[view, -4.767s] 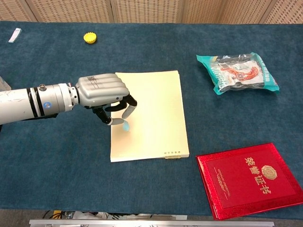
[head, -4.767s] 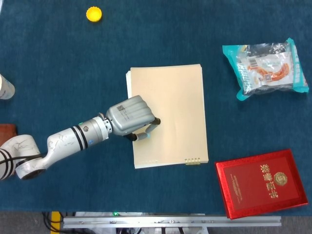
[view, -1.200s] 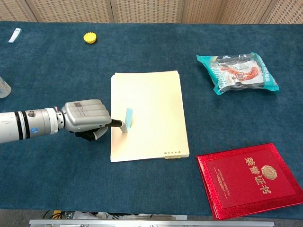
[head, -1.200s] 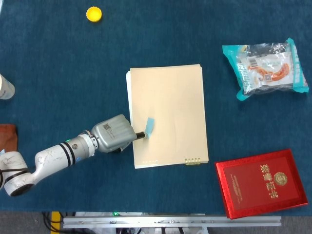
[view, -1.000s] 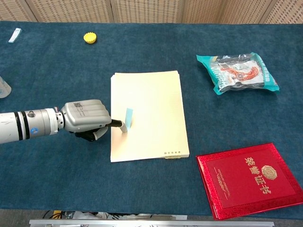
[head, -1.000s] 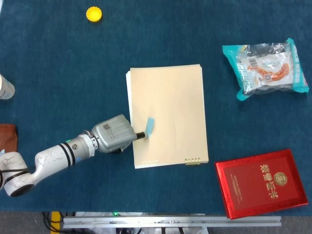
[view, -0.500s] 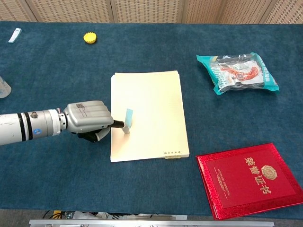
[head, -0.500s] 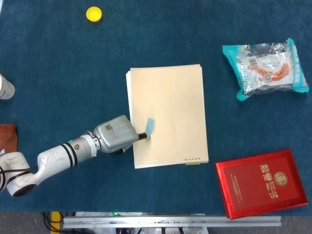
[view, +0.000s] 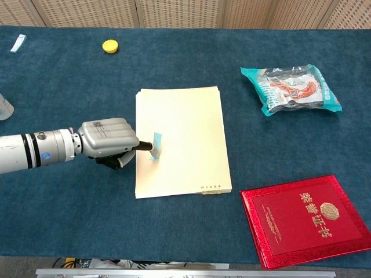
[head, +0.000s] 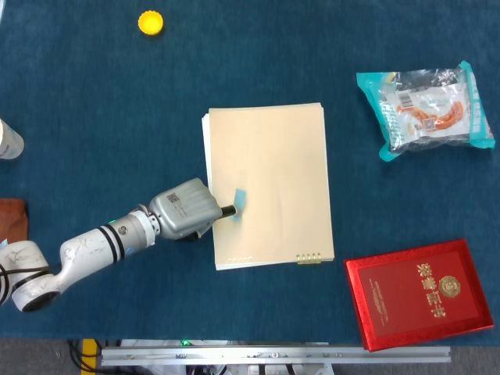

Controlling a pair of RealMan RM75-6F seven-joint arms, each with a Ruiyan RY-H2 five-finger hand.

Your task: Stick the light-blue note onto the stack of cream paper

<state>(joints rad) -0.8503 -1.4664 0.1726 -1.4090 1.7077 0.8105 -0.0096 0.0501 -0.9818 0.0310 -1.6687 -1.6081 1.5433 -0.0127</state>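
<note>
The note [view: 156, 145] sits on the left part of the cream stack [view: 188, 130], about halfway down, with your left hand [view: 108, 142] curled into a fist beside the stack's left edge and one fingertip [view: 146, 148] stretched out to the note's lower end. You seem to be at the pressing step: the note is on the paper but not flat. Whether the fingertip is pinning it or merely touching, neither view settles, and I cannot tell if the hand grips it at all.

Next, you would likely press along the note to seat it, then draw the hand away leftward without dragging the note.

The chest view shows the note standing up off the stack; the head view [head: 238, 198] flattens it to a small blue patch but fixes its spot on the sheet. Your right hand appears in neither.
</note>
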